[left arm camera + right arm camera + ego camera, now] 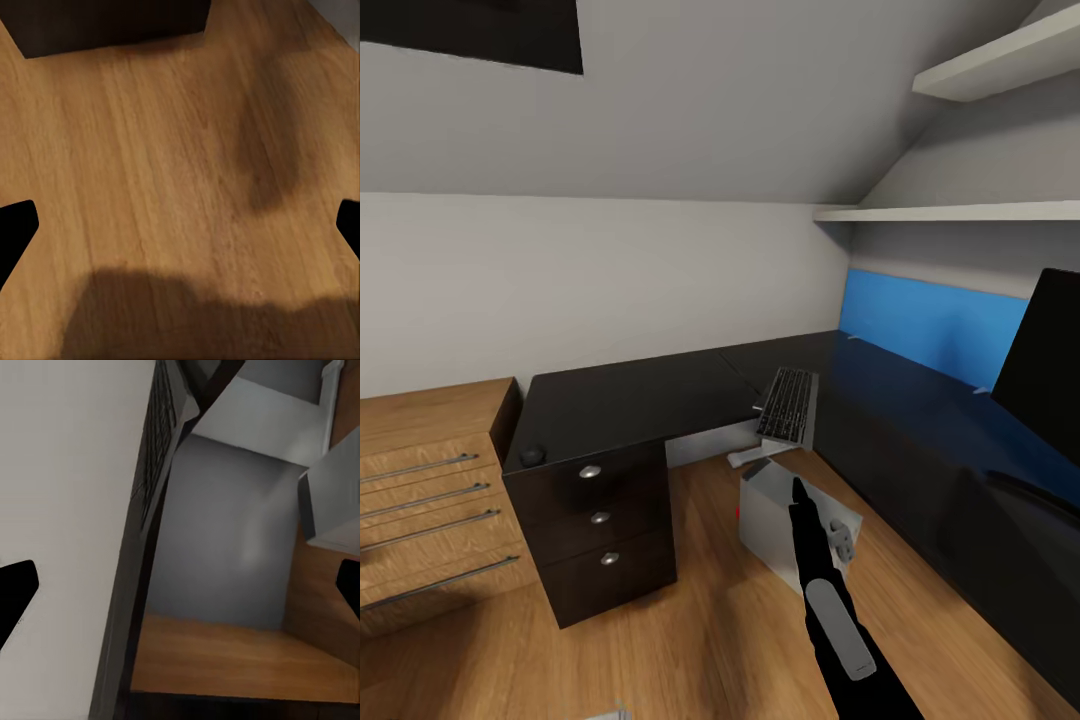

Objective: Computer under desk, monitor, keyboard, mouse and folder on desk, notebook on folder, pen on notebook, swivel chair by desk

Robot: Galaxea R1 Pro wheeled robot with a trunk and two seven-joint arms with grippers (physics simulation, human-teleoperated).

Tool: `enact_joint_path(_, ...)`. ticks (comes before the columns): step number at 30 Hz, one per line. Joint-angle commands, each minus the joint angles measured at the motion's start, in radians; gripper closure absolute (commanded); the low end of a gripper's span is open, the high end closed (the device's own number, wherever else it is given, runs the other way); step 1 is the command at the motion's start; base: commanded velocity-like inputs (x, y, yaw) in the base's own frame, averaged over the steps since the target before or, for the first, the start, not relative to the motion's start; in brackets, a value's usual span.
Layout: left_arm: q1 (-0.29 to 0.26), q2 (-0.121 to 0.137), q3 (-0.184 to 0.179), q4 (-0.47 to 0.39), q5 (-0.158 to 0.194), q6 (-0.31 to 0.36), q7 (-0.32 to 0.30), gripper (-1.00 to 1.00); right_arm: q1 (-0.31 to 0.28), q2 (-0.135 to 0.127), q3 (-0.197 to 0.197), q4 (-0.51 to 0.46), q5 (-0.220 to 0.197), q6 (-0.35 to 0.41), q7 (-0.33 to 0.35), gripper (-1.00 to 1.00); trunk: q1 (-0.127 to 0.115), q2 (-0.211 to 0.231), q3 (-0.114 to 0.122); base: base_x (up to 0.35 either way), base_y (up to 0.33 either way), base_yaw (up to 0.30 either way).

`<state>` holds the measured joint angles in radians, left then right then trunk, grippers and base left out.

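Black mouse [533,456] on desk [630,400] corner

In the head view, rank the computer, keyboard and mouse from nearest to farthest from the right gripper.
1. Computer: on the floor, right at the right gripper.
2. Keyboard: just beyond, overhanging the desk edge.
3. Mouse: far off to the left, at the desk's corner above the drawers.

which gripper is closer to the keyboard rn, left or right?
Right. The right gripper is stretched out over the computer, just short of the keyboard at the desk edge. The left gripper faces bare wood floor, no keyboard ahead.
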<state>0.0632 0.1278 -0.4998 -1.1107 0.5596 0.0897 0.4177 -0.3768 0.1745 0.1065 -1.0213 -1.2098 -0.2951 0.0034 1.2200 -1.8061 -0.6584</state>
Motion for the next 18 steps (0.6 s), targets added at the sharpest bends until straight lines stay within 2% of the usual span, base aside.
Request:
enact_joint_path(1,0.0,0.001,-0.005,-0.001,0.004,0.003,0.007,-1.0,-0.001,0.0,0.001,0.0,-0.011,-0.006,0.003,-1.0,0.0,0.0,-0.001,0.19,0.0,0.0)
enact_joint_path(8,0.0,0.001,-0.013,0.003,0.001,0.002,0.007,-1.0,-0.001,0.0,-0.033,0.0,-0.019,-0.005,0.01,-1.0,0.0,0.0,-0.001,0.276,0.0,0.0)
enact_joint_path(18,0.0,0.001,-0.014,0.003,0.0,0.0,0.008,-1.0,0.0,0.0,-0.047,0.023,-0.02,-0.003,0.005,-1.0,0.0,0.0,-0.001,0.269,0.0,0.0)
